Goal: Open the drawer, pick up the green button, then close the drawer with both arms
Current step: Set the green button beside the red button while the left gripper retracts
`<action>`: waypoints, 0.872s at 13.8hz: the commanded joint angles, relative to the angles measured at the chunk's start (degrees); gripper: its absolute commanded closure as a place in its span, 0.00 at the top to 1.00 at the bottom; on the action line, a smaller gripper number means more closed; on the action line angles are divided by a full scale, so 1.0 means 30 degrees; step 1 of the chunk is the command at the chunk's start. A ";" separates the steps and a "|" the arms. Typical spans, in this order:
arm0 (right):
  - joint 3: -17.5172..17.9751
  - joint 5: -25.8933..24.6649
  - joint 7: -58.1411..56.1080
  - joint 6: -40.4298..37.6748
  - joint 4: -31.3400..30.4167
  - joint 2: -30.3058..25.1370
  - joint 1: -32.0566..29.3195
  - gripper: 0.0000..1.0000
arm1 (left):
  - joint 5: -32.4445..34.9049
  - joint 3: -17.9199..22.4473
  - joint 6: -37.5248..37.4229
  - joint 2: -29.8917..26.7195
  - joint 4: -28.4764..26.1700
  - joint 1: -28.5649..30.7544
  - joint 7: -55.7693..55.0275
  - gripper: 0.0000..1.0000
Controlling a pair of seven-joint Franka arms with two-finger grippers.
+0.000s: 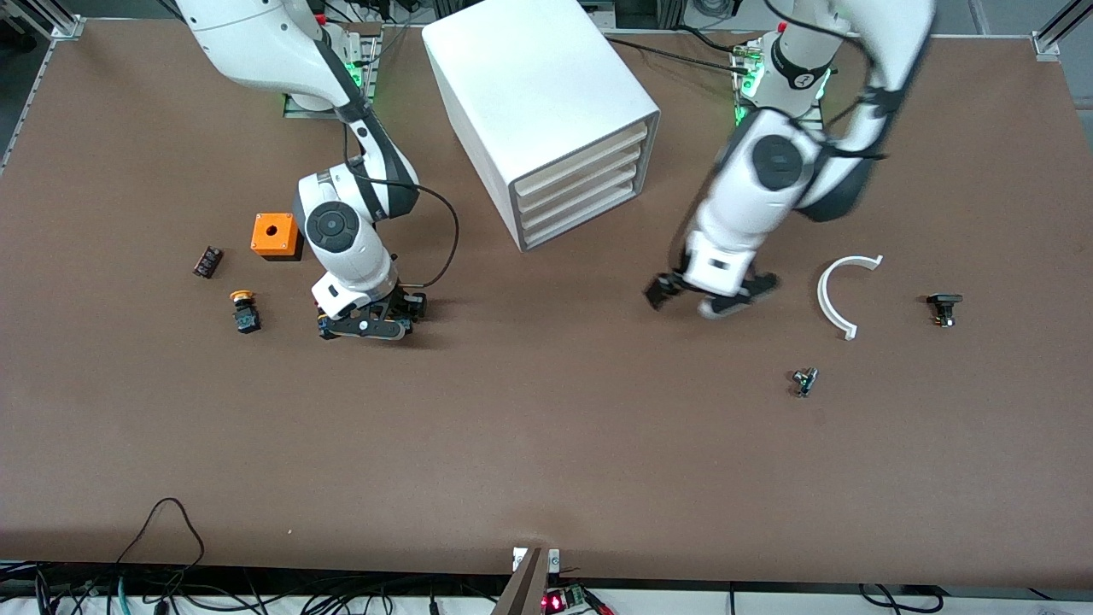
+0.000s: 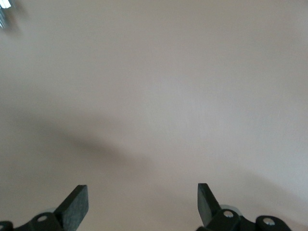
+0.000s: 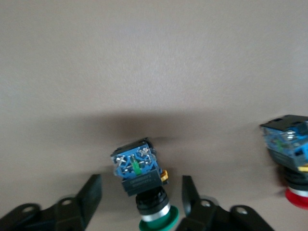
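While the drawer (image 1: pixel 587 212) is seen shut, the button (image 3: pixel 144 185) is straddled on the bench (image 1: pixel 546 444) by the wide right end effector (image 1: pixel 369 323); the left end effector (image 1: pixel 710 295), also wide, is held over bare bench.

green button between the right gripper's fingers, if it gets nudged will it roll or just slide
The green button lies on its side, so its round cap could let it pivot, though the blocky body probably stops real rolling. It looks small and light, likely to skid if one finger of the open right gripper touches first.

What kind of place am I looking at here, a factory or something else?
Probably a robotics lab bench: two white arms bolted at a brown table, loose cables along its edge, and test items such as a drawer cabinet and push buttons.
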 commanded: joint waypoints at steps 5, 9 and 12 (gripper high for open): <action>-0.0724 -0.0182 0.0528 -0.8780 0.5691 -0.1618 -0.0137 1.00 | 0.0434 0.2178 -1.0972 -0.5521 0.2635 0.2584 1.0796 1.00; -0.2221 -0.0036 0.0324 -1.2905 0.9258 -0.2382 -0.0427 1.00 | 0.0434 0.3788 -1.3179 -0.7370 0.2930 0.2700 1.3351 1.00; -0.0650 -0.0123 0.0439 -1.4208 1.0999 -0.2818 -0.3786 1.00 | 0.0463 0.3909 -1.4122 -0.7549 0.3517 0.3169 1.3648 1.00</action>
